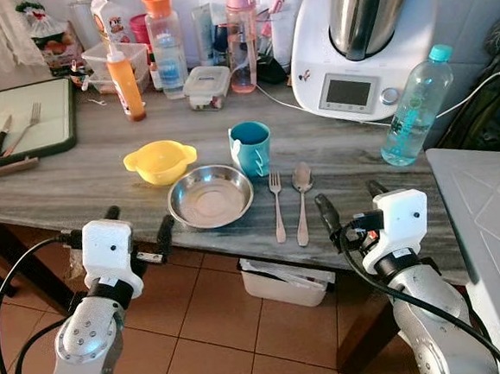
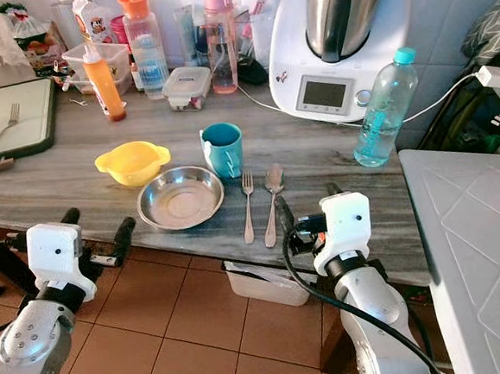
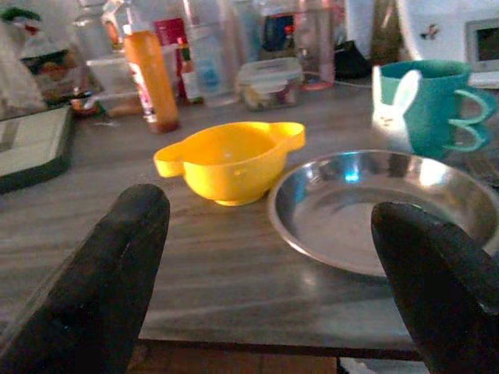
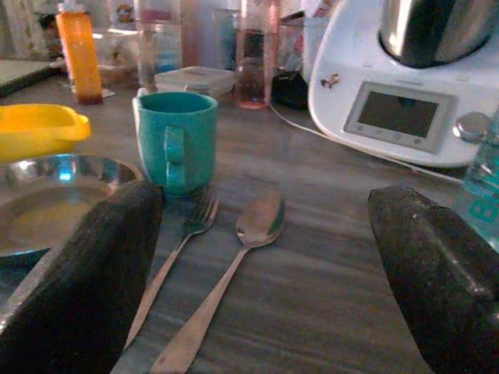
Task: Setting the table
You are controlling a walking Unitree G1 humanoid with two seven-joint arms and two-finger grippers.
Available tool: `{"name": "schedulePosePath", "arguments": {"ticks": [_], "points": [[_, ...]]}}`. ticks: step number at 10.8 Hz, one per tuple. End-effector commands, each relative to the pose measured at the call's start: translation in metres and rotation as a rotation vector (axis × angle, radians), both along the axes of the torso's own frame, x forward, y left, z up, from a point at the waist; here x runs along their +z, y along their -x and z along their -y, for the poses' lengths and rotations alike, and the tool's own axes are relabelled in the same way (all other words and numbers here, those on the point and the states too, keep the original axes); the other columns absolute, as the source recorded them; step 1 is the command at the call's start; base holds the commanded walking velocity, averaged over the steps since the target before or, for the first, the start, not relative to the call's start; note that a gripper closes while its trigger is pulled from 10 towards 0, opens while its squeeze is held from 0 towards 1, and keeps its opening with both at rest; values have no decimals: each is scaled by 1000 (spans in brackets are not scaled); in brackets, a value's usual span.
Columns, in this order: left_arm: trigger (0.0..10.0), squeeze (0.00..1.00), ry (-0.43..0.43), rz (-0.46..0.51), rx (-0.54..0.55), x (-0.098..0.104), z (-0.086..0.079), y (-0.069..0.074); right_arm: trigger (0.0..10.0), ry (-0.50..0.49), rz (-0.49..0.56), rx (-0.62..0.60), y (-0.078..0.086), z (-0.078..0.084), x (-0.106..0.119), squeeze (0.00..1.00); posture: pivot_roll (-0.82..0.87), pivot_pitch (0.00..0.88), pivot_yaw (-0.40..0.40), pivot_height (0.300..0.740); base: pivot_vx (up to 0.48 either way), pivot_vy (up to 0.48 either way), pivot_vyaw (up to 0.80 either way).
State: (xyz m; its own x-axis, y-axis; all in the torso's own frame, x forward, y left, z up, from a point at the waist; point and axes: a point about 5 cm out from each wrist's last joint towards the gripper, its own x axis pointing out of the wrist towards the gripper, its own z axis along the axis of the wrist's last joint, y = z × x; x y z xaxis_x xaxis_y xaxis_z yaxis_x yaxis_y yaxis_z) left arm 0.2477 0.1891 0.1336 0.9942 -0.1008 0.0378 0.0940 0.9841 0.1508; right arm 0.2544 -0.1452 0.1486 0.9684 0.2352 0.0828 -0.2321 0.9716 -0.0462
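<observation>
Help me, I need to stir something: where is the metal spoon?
The metal spoon lies on the grey wooden table, right of the metal fork, ahead of the right gripper.

In the middle of the head views the plate (image 1: pixel 210 196) lies near the counter's (image 1: pixel 76 179) front edge. The bowl (image 1: pixel 160 160) sits just beside it to the upper left, the mug (image 1: pixel 250 148) just beside it to the upper right. Right of the plate lie the fork (image 1: pixel 276 204) and then the spoon (image 1: pixel 301 200), side by side. The bottle (image 1: pixel 415 106) stands at right, the appliance (image 1: pixel 362 39) at upper right, the tray (image 1: pixel 20 123) at upper left.
</observation>
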Motion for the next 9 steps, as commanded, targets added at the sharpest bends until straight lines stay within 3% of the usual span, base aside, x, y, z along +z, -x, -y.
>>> {"name": "schedulePosePath", "arguments": {"ticks": [1, 7, 9], "points": [[10000, 0, -12, 3, 27, 0, -3, -1, 10000, 5, 12, 21, -3, -1, 5, 0, 93, 13, 13, 740, 0, 0, 0], [10000, 0, 3, -24, 22, -1, -2, -3, 10000, -6, 5, 20, -8, -3, 4, 0, 98, 14, 17, 740, 0, 0, 0], [10000, 0, 3, -23, 21, 0, -2, -4, 10000, -1, 9, 23, -8, -3, 4, 0, 94, 17, 16, 740, 0, 251, 0]]}}
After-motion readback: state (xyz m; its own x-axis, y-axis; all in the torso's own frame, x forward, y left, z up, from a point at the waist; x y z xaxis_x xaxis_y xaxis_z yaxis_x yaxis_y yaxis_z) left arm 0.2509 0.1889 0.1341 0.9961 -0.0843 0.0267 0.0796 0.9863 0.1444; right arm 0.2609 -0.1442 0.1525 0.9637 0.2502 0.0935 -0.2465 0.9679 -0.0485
